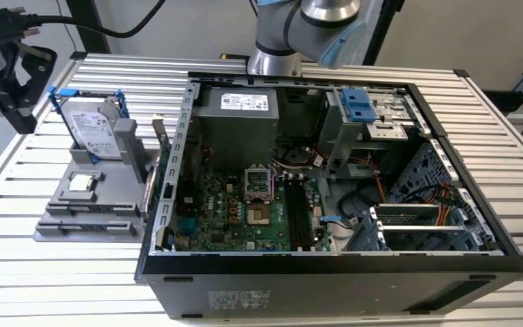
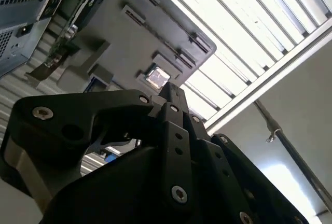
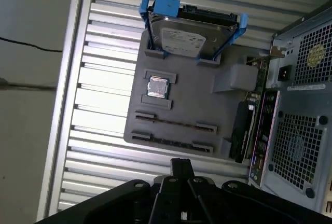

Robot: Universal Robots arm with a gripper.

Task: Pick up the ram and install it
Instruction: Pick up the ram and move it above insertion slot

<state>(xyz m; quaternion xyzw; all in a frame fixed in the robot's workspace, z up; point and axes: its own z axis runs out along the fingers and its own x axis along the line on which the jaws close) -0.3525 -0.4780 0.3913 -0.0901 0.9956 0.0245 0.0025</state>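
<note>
The ram (image 3: 175,124) is a thin dark stick standing edge-on in a slot of the grey holder (image 3: 197,102), with a similar dark strip (image 3: 171,143) in the slot beside it. My gripper (image 3: 181,163) hovers above the holder's edge near these slots, not touching them. Its black fingers (image 2: 170,90) meet at the tips with nothing between them. In the exterior view the gripper's black body (image 1: 11,88) hangs at the left edge, above and beside the holder (image 1: 89,204). The open computer case (image 1: 334,262) shows the green motherboard with its long black memory slots (image 1: 298,211).
On the holder stand a silver hard drive in a blue frame (image 3: 189,32), a small square processor (image 3: 157,87) and an upright expansion card (image 3: 243,130). The case's rear wall (image 3: 301,110) rises close beside the holder. A ribbed metal table (image 3: 104,99) carries everything.
</note>
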